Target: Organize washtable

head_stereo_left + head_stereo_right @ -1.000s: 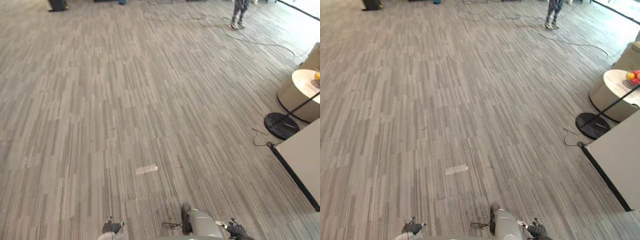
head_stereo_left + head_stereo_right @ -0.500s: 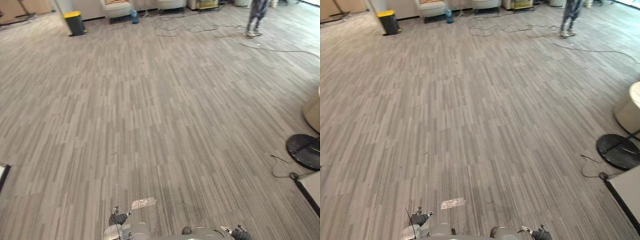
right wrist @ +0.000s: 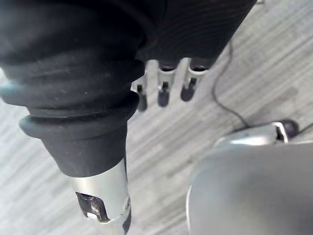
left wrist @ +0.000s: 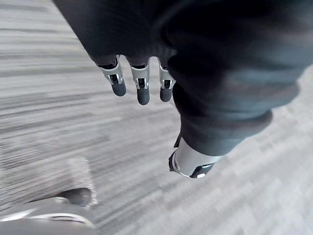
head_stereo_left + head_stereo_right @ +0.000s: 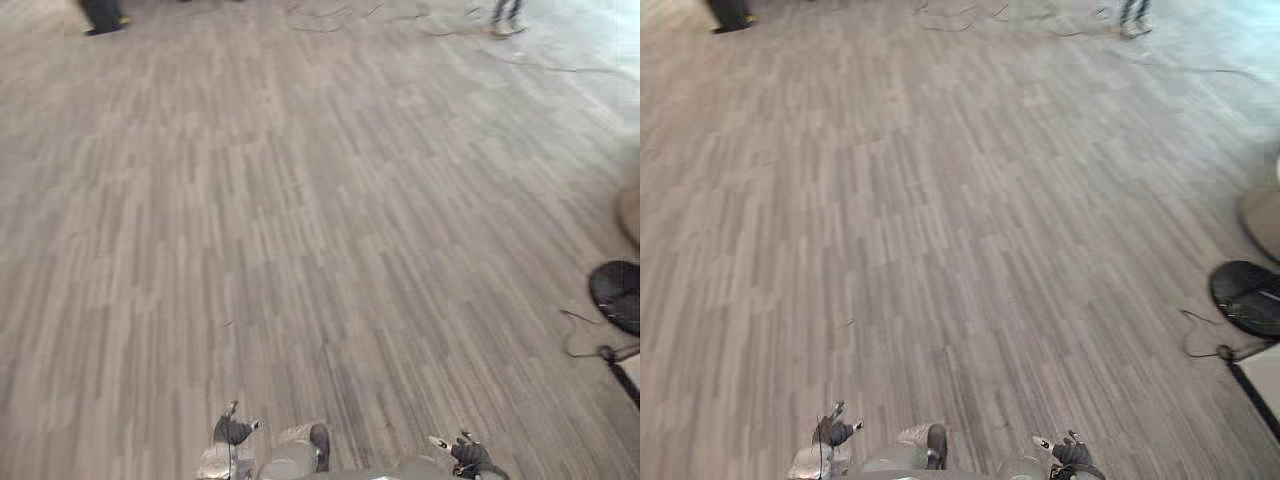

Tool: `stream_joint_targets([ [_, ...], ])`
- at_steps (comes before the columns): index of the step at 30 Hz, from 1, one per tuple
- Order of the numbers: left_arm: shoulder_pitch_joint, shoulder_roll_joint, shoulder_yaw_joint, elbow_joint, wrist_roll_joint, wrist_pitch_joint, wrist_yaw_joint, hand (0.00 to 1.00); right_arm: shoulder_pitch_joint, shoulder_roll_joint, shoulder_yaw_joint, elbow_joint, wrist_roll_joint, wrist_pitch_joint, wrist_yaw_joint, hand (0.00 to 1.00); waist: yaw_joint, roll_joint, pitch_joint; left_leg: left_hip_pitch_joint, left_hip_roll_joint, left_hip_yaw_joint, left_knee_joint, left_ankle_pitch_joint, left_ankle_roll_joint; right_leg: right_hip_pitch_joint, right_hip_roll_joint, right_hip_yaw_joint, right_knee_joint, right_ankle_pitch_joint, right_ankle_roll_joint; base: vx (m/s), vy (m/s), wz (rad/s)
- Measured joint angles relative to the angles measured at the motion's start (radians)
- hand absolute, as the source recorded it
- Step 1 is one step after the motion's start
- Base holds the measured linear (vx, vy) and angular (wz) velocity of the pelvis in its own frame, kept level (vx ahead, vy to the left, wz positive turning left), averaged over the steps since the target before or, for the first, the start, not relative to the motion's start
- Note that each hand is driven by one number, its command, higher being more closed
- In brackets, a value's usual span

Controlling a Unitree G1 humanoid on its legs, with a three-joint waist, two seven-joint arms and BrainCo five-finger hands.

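Grey plank floor (image 5: 320, 200) all round. Left hand (image 5: 232, 432) hangs low at near left, fingers (image 4: 143, 90) straight and loose, thumb apart, nothing in it. Right hand (image 5: 467, 453) hangs at near right, fingers (image 3: 164, 94) straight too, nothing held. Black round base (image 5: 618, 295) on the floor at right. Just near of it, a pale slab corner (image 5: 1265, 372) with a dark edge; cannot tell if it is the washtable. Person's shoes (image 5: 505, 22) far right. Dark bin (image 5: 100, 14) far left.
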Motion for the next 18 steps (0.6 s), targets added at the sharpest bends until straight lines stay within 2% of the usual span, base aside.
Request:
stream_joint_targets([
  [2, -0.021, 0.008, 0.0, -0.034, -0.024, -0.05, -0.013, 0.0, 0.008, 0.002, 0.028, -0.012, 0.001, -0.014, 0.001, 0.0, -0.016, -0.011, -0.004, 0.057, 0.004, 0.005, -0.041, -0.024, 0.002, -0.045, 0.007, -0.022, -0.117, -0.004, -0.006, 0.23, 0.096, -0.2],
  [3, -0.027, 0.008, 0.002, -0.038, -0.037, -0.057, -0.012, 0.0, 0.006, 0.001, 0.032, -0.012, 0.001, -0.017, 0.001, 0.0, -0.02, -0.013, -0.004, 0.059, 0.004, 0.004, -0.046, -0.032, 0.004, -0.057, 0.014, -0.019, -0.164, -0.001, -0.001, 0.2, 0.038, 0.01],
  [4, -0.03, 0.003, 0.004, -0.037, -0.086, -0.065, -0.011, 0.0, -0.002, 0.001, 0.042, -0.009, 0.006, -0.018, 0.0, 0.0, -0.023, -0.022, -0.003, 0.057, -0.001, 0.001, -0.049, -0.038, -0.002, -0.071, 0.028, 0.01, -0.307, 0.042, -0.001, 0.17, 0.008, 0.09],
  [5, -0.027, -0.003, 0.006, -0.03, -0.101, -0.065, -0.01, 0.0, -0.001, 0.002, 0.042, -0.007, 0.009, -0.017, -0.001, 0.0, -0.022, -0.026, -0.005, 0.059, -0.004, -0.004, -0.047, -0.041, -0.006, -0.064, 0.036, 0.02, -0.369, 0.076, -0.006, 0.21, -0.012, 0.26],
  [6, -0.016, -0.01, 0.012, -0.019, -0.126, -0.065, -0.007, 0.0, 0.006, 0.004, 0.042, -0.003, 0.009, -0.018, -0.003, 0.0, -0.023, -0.037, -0.002, 0.066, -0.018, -0.022, -0.038, -0.051, -0.021, -0.053, 0.038, 0.039, -0.431, 0.164, -0.026, 0.2, -0.066, 0.5],
  [7, -0.002, -0.018, 0.024, -0.011, -0.125, -0.066, -0.006, 0.0, 0.02, 0.007, 0.042, 0.008, 0.005, -0.017, -0.003, 0.0, -0.023, -0.061, -0.001, 0.089, -0.035, -0.047, -0.034, -0.069, -0.033, -0.029, 0.028, 0.034, -0.446, 0.229, -0.037, 0.26, -0.111, 0.57],
  [8, 0.007, -0.046, 0.038, 0.011, -0.125, -0.066, -0.001, 0.0, 0.02, -0.012, 0.041, 0.023, 0.002, -0.015, -0.003, 0.0, -0.02, -0.034, -0.006, 0.107, -0.012, -0.06, -0.031, -0.079, -0.039, -0.002, 0.047, 0.021, -0.456, 0.231, -0.043, 0.21, -0.108, 0.41],
  [12, 0.033, -0.074, 0.068, 0.061, -0.124, -0.064, 0.005, 0.0, 0.019, -0.034, 0.042, 0.031, -0.005, -0.016, -0.003, 0.0, -0.002, 0.003, -0.015, 0.107, 0.028, -0.084, -0.02, -0.095, -0.063, 0.047, 0.079, -0.009, -0.515, 0.234, -0.054, 0.17, -0.1, 0.14],
  [18, 0.028, -0.099, 0.073, 0.084, -0.124, -0.064, 0.011, 0.0, 0.027, -0.029, 0.053, 0.032, -0.004, -0.016, -0.019, 0.0, -0.003, -0.001, -0.023, 0.128, 0.044, -0.135, -0.021, -0.103, -0.076, 0.133, 0.088, -0.067, -0.596, 0.254, -0.078, 0.06, -0.052, 0.28],
])
